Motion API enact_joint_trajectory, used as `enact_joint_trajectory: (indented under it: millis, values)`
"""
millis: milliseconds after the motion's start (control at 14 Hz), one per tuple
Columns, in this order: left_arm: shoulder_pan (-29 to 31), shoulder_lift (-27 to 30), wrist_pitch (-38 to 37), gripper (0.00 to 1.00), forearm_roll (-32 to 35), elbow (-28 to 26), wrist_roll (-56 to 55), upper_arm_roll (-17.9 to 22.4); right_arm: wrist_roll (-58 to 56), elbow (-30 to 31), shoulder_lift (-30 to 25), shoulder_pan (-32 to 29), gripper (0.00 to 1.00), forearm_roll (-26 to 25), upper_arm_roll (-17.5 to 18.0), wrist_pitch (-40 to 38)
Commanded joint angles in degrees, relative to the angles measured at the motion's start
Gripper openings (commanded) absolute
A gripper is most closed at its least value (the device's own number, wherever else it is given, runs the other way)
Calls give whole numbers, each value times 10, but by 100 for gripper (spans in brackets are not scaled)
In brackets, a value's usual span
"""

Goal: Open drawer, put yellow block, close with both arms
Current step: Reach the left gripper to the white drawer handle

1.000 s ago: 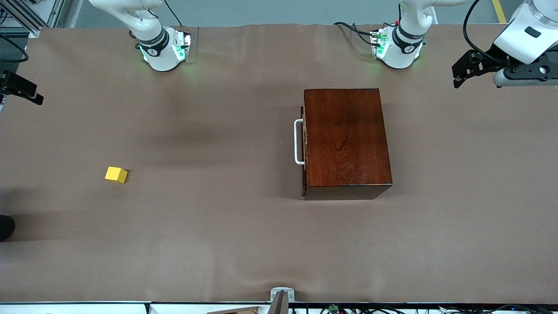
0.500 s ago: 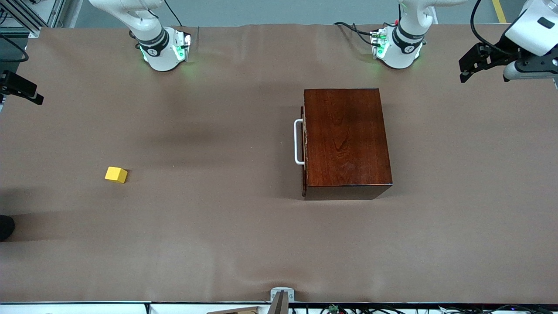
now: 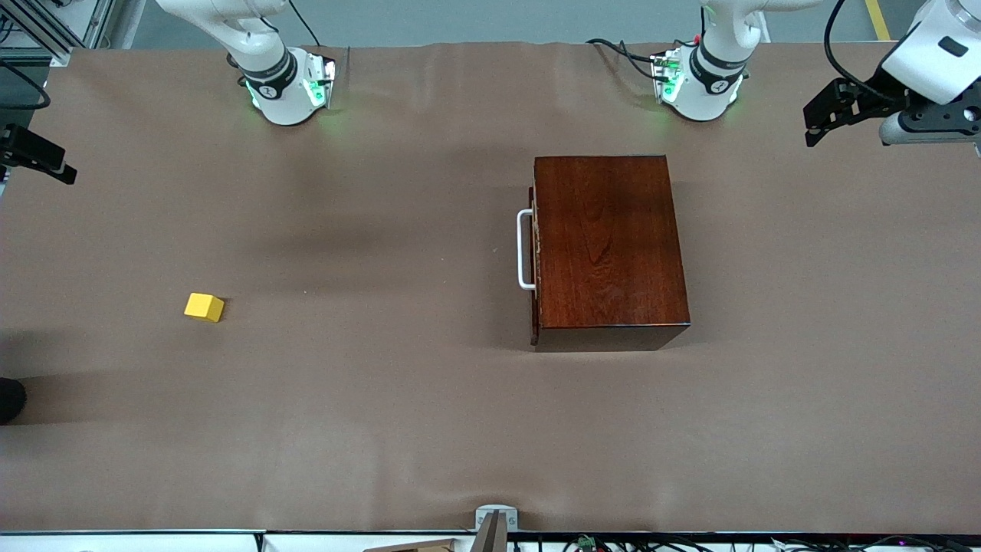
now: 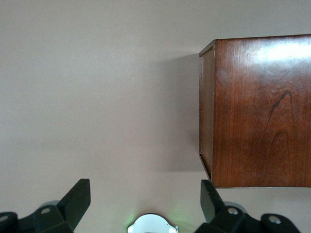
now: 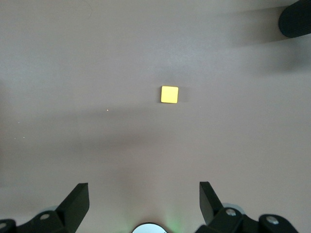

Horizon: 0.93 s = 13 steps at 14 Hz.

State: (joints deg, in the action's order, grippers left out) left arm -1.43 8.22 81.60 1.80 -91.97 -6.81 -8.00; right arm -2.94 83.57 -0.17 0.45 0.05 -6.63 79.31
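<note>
The dark mahogany box point(image 3: 605, 245) stands mid-table. Its drawer point(image 3: 534, 261) is closed, with the white bar handle point(image 3: 524, 249) facing the right arm's end. The yellow block point(image 3: 204, 307) lies on the cloth toward the right arm's end, well apart from the box. My left gripper point(image 3: 814, 126) is open and empty, high over the left arm's end. Its wrist view point(image 4: 144, 201) shows the box point(image 4: 257, 111) with the handle hidden. My right gripper point(image 3: 46, 159) is open and empty, high over the right arm's end. Its wrist view point(image 5: 143, 199) shows the block point(image 5: 169, 94).
The brown cloth point(image 3: 383, 399) covers the whole table. The green-lit arm bases point(image 3: 287, 88) point(image 3: 697, 84) stand at the edge farthest from the front camera. A dark round thing point(image 3: 9, 399) sits at the right arm's end. A metal bracket point(image 3: 496, 521) is at the nearest edge.
My left gripper has shifted slightly toward the left arm's end of the table. The right gripper, block and box have not moved.
</note>
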Motion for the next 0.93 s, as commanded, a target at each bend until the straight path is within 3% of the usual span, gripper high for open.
enact_joint_trajectory:
  millis: [0,286,857]
  values:
    - [3,-5,-2,100,-7,14,8,-3,-6,7,-11,-6,100,10,3,-1]
    - [-3,-33,10,100,-6,18,-13,-16,-6,7,-11,-6,100,10,3,-1]
    - [-29,-161,20,100,3,117,-159,-112,-6,7,-11,-7,100,10,3,-2]
